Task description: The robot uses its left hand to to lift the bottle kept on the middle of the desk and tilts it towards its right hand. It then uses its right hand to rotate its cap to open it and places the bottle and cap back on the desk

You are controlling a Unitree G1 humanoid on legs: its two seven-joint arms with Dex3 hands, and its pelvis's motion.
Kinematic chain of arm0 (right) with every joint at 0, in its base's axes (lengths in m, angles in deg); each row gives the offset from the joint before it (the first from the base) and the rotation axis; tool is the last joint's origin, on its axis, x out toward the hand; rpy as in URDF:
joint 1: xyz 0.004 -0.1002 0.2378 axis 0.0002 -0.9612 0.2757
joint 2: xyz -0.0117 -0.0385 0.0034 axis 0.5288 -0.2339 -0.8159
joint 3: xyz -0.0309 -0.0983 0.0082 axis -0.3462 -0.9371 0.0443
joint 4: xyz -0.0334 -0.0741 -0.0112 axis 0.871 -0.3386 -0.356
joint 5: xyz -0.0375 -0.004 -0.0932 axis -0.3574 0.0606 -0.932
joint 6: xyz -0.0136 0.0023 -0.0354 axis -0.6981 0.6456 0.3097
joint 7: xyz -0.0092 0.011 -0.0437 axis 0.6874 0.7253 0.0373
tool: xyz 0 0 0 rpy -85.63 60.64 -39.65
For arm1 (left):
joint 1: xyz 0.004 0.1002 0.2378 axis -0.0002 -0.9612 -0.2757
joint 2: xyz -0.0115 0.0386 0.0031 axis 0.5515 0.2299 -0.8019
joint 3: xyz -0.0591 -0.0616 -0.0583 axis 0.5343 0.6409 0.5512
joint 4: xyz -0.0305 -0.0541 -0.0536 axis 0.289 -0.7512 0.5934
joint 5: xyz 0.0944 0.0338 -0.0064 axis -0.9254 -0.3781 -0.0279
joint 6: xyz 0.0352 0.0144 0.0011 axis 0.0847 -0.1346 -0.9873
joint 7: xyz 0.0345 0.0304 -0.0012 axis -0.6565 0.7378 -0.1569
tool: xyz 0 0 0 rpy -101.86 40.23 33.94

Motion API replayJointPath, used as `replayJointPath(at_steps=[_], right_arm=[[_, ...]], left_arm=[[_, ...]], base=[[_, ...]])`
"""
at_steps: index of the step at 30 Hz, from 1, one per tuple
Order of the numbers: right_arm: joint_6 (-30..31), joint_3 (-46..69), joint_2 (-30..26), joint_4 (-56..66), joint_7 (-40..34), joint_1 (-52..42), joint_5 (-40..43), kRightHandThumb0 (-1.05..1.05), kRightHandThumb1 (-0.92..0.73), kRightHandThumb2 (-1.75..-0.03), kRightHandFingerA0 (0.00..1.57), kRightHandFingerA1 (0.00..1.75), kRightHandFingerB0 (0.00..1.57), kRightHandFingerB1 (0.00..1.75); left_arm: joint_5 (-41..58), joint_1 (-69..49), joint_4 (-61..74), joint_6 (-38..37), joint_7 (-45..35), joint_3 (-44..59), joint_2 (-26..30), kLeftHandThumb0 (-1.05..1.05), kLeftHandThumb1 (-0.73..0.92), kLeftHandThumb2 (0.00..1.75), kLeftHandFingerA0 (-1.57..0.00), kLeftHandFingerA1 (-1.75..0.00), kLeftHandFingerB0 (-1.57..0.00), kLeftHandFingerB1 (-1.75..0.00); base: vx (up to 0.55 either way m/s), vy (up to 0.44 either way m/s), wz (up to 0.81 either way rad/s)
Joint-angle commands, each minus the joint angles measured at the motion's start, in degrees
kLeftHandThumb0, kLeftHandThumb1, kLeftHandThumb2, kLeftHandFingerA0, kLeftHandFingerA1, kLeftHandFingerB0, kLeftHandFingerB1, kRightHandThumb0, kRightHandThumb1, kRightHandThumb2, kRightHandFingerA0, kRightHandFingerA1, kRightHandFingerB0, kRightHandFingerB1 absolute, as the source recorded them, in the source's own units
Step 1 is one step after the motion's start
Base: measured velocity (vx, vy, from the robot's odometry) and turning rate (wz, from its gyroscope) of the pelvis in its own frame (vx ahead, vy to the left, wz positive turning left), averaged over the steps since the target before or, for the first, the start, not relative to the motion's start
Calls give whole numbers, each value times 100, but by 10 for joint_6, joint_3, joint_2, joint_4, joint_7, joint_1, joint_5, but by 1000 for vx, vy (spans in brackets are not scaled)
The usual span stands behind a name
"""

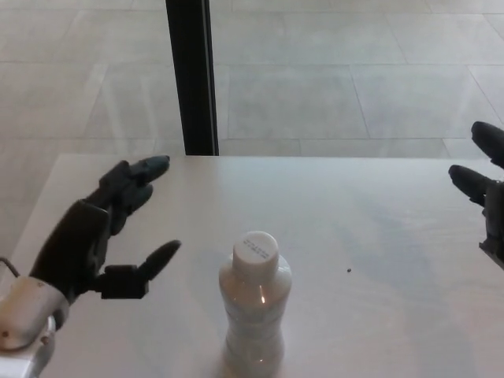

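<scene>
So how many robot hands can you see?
2. The left robot hand is open over the desk, beside the capped bottle. The right robot hand shows only partly at the picture's right edge.

Single head view, downward over desk (378, 228)

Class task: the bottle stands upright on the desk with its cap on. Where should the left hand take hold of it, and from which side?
Grip the bottle around its narrowed waist, below the white cap, coming from the robot's left, where the open left hand already faces it. The waist probably resists slipping, and the cap remains free for the right hand.
</scene>
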Motion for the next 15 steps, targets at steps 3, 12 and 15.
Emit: replayJointPath(at_steps=[3,12,15], right_arm=[[65,3,12,17,-19,0,0,-78,-90,-67,24,44,23,31],[68,10,11,21,-18,-9,-12,-74,-87,-67,26,46,23,30],[66,15,12,20,-19,-11,-14,-72,-86,-67,27,46,25,29]], left_arm=[[-49,-19,12,55,-19,-46,33,-85,51,93,0,-36,-9,-35],[-54,-18,-8,48,-87,-82,91,-104,60,100,0,-18,0,0],[-58,-16,-1,71,-101,-95,107,-95,68,61,0,0,0,0]], base=[[0,0,0],[0,0,0],[0,0,0]])
